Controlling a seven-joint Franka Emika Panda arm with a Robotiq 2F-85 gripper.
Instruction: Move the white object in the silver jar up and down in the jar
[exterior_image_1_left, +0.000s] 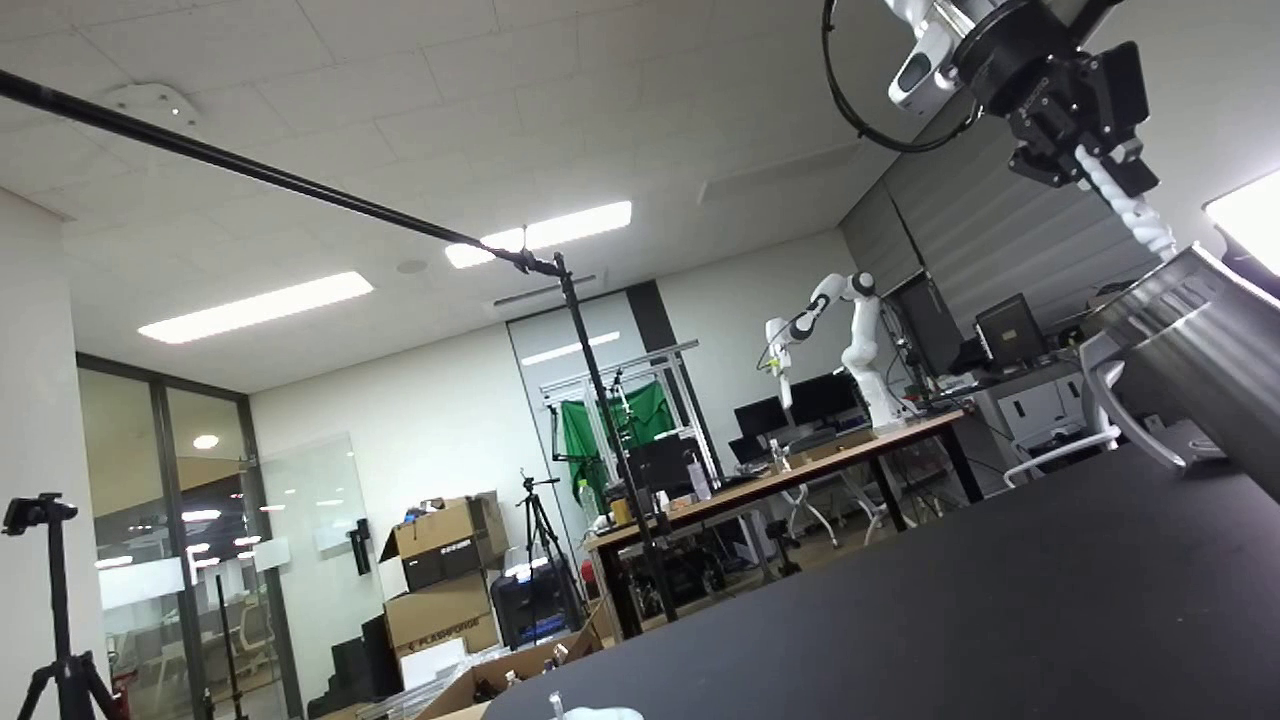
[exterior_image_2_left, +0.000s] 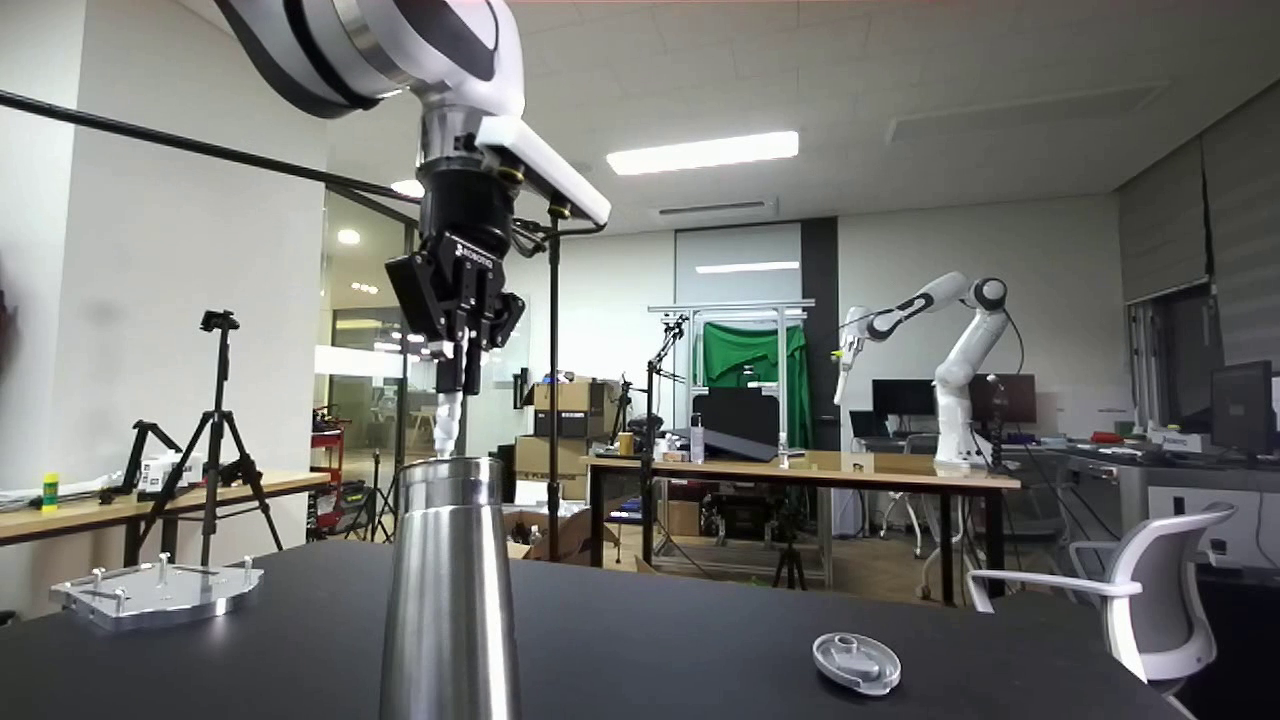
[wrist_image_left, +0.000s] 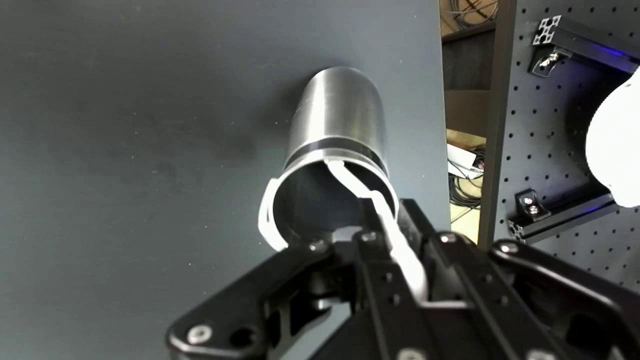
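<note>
The silver jar (exterior_image_1_left: 1225, 340) stands upright on the black table; it also shows in an exterior view (exterior_image_2_left: 450, 610) and in the wrist view (wrist_image_left: 342, 107) with its dark open mouth. The white object (exterior_image_2_left: 447, 425) is a thin bent stick above the jar; it also shows in an exterior view (exterior_image_1_left: 1140, 222) and in the wrist view (wrist_image_left: 352, 181). Its lower end passes into the jar's mouth by the rim; how deep is hidden. My gripper (exterior_image_2_left: 461, 385) points down above the jar, its fingers close together on the stick's upper part. The wrist view shows the fingertips (wrist_image_left: 390, 210) on either side.
The jar has a handle (exterior_image_1_left: 1135, 420) at its side. A clear lid (exterior_image_2_left: 857, 663) lies on the black table (exterior_image_2_left: 680, 650), and a clear plate with metal studs (exterior_image_2_left: 165, 590) lies farther left. A grey pegboard (wrist_image_left: 555, 125) is beyond the table's edge.
</note>
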